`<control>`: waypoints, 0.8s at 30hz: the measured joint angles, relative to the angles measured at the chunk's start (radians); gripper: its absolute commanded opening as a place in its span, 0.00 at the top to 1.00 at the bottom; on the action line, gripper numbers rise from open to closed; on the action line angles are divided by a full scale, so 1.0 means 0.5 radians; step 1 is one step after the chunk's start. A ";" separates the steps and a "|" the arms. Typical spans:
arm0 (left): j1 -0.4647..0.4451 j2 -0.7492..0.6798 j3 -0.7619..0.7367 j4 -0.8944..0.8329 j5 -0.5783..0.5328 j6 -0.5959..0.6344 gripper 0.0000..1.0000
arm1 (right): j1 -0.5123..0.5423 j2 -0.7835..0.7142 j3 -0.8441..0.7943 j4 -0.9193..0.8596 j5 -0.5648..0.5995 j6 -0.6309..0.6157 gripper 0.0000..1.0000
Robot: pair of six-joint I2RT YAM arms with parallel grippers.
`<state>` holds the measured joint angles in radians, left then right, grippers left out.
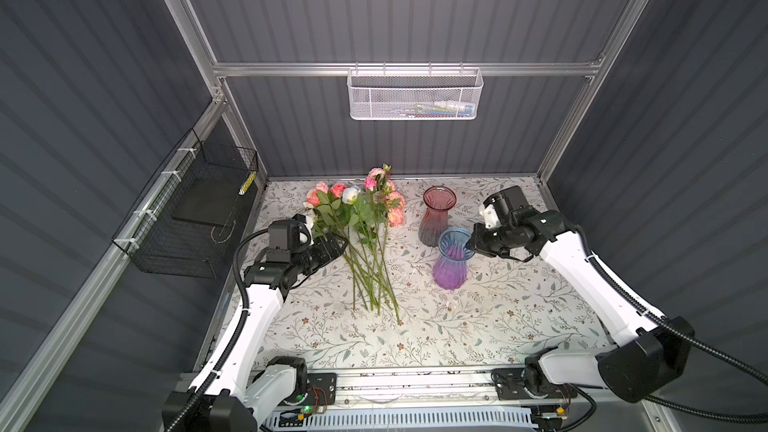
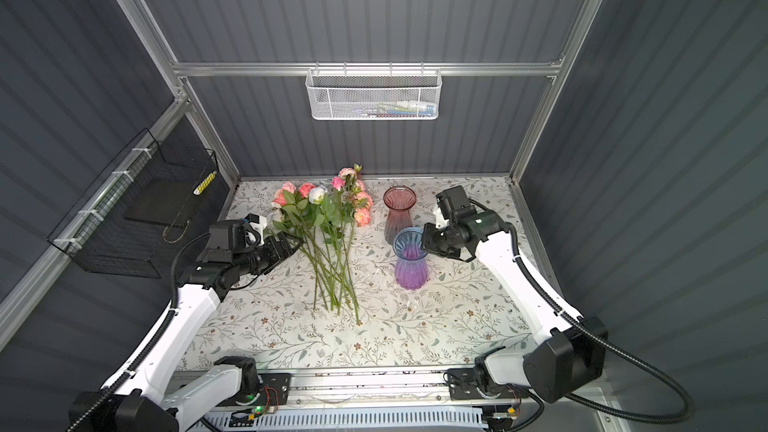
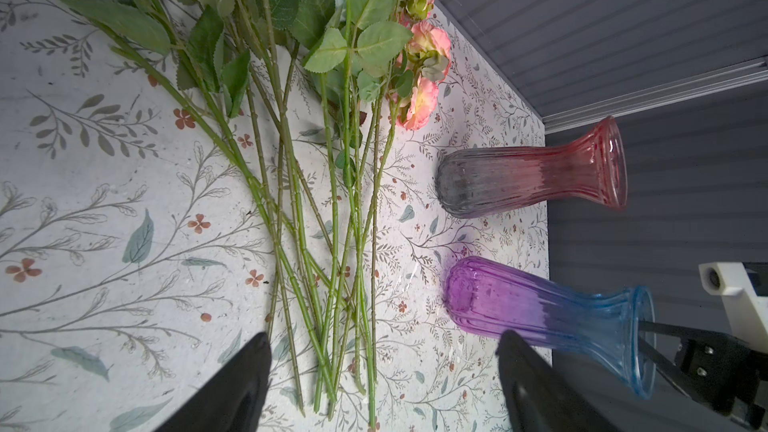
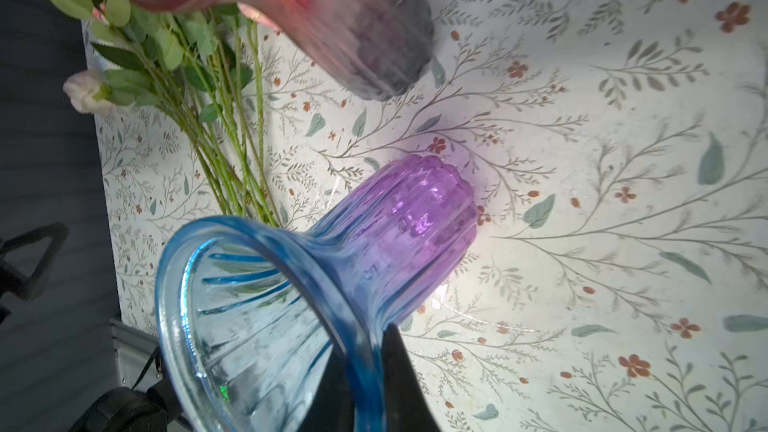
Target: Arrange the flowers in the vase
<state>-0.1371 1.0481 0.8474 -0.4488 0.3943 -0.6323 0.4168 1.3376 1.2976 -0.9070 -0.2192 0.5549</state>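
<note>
Blue-and-purple vase (image 1: 451, 259): I am clamping its flared rim with my right end effector (image 4: 365, 376), one finger inside, one outside; it is standing on the bench (image 1: 498, 317), holding nothing.
Flowers (image 1: 365, 222): all are lying bundled on the bench, left of both vases, blooms pointing towards the back wall.
Left end effector (image 3: 384, 351): I am holding it spread wide just beside the stems, gripping nothing.
Doing it well: I am judging it best to be closing on a single stem at mid-length, clear of the leaves, while steadying the vase.
Pink vase (image 1: 436, 218): standing just behind, also empty.
</note>
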 measured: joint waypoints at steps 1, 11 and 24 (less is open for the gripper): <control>-0.012 0.017 -0.001 0.000 0.001 0.000 0.16 | 0.043 0.001 -0.002 0.003 0.001 0.009 1.00; -0.290 0.221 0.093 0.000 -0.043 -0.002 0.16 | 0.231 0.041 -0.003 0.071 -0.005 0.068 0.78; -0.378 0.436 0.247 0.042 -0.125 -0.003 0.28 | 0.232 0.055 0.082 0.103 0.053 0.040 0.54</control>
<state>-0.3264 1.2663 0.9710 -0.4278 0.3317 -0.6338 0.5327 1.3651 1.3384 -0.8555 -0.1928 0.5751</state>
